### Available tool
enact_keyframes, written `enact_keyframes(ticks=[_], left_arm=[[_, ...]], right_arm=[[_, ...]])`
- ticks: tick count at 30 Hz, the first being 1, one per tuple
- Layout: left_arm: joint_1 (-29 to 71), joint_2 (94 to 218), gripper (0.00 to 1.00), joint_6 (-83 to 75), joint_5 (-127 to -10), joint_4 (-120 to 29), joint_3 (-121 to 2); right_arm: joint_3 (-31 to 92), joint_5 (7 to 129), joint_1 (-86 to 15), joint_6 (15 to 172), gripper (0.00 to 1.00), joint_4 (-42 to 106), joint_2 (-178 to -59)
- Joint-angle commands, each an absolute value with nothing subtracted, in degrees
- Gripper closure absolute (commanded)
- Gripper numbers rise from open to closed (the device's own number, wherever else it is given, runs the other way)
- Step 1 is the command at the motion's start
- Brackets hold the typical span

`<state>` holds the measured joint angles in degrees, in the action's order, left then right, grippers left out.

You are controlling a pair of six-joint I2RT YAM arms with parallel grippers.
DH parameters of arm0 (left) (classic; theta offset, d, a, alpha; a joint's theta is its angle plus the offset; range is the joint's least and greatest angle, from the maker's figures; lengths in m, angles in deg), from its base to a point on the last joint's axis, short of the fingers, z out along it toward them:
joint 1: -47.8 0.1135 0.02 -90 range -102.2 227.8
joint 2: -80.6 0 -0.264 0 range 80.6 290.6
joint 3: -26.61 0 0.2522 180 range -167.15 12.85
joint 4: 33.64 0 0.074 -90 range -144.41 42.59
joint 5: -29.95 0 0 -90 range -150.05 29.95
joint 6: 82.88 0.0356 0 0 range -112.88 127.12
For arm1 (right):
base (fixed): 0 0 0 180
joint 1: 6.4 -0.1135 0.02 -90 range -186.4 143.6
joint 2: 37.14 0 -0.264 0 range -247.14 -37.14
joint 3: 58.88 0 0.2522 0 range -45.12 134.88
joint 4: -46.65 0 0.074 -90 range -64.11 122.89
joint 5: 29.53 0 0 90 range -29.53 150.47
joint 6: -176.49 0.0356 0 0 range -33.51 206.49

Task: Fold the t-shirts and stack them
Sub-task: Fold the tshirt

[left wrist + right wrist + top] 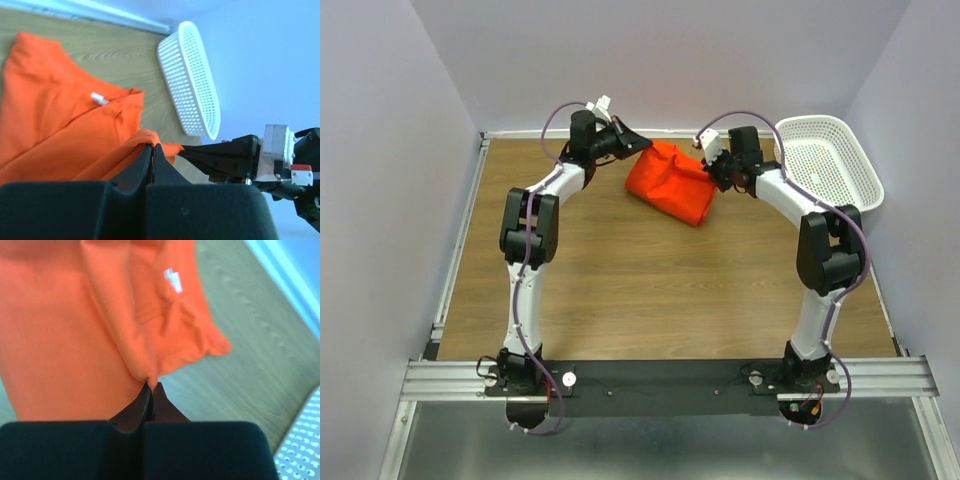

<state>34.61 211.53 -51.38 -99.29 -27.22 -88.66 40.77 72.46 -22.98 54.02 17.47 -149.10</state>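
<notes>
Wood-grain table (620, 290) bears a rumpled orange-red cloth t-shirt (670, 185), left claw (151, 149) and right claw (151, 386) each clamped on a fold.

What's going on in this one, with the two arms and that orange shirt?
Both arms reach to the far side of the wooden table, and each is pinching the orange-red t-shirt. The left gripper is shut on a fold at one edge of it, and the right gripper is shut on a fold at the opposite edge. The shirt is bunched between them, not yet neatly folded. A white perforated basket sits at the far right corner.
</notes>
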Motion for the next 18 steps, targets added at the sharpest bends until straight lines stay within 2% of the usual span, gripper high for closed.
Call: enact_keyframes(ticks=[1,11,18], left_arm=[[32.9,218.3,1.0,-57.1,-102.2,-17.9,-98.7],[32.7,235.7,1.0,-67.8,-94.2,-16.7,-118.9],[32.8,239.0,1.0,-69.3,-91.4,-16.7,-121.7]], right_arm=[[39.4,68.0,-21.6,58.4,0.99,27.3,-148.2],[46.4,65.1,-19.0,60.7,0.99,31.8,-157.2],[49.3,64.7,-18.3,61.9,0.99,32.1,-161.6]])
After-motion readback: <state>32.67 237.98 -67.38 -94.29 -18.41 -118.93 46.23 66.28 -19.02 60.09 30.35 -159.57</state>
